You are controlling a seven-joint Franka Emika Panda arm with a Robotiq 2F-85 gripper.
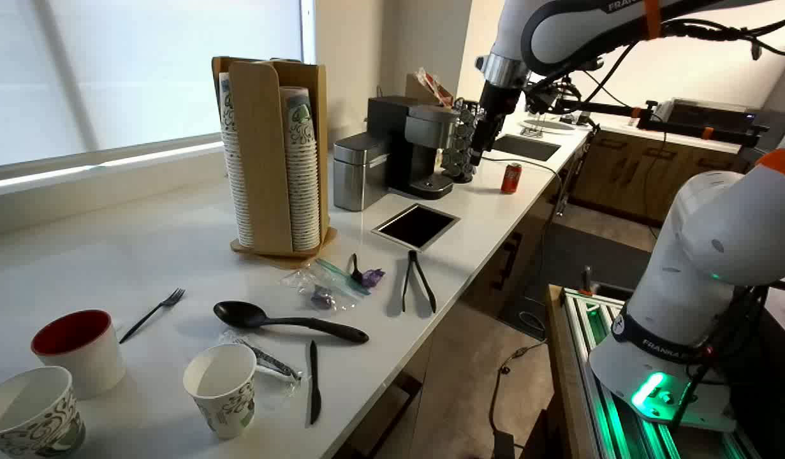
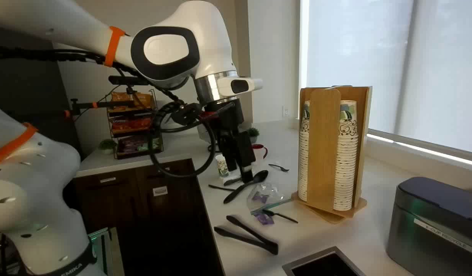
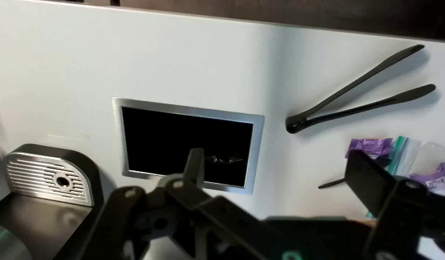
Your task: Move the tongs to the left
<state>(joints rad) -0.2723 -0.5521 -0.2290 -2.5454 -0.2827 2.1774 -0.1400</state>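
The dark tongs (image 1: 423, 278) lie flat on the white counter near its front edge, arms spread in a narrow V. In an exterior view the tongs (image 2: 252, 232) have their joined end beside the square counter opening. In the wrist view the tongs (image 3: 352, 109) are at the upper right, fully visible. My gripper (image 3: 275, 159) is open, with its fingers wide apart and nothing between them. It hangs above the counter, apart from the tongs, as both exterior views show (image 1: 478, 156) (image 2: 239, 174).
A framed opening (image 3: 258, 151) lies beside the tongs' joined end. A plastic bag with purple wrappers (image 1: 322, 287), a black spoon (image 1: 264, 319) and a tall cup holder (image 1: 261, 159) are near. A coffee machine (image 1: 392, 127), steel bin (image 1: 354, 175) and red can (image 1: 511, 178) stand further along.
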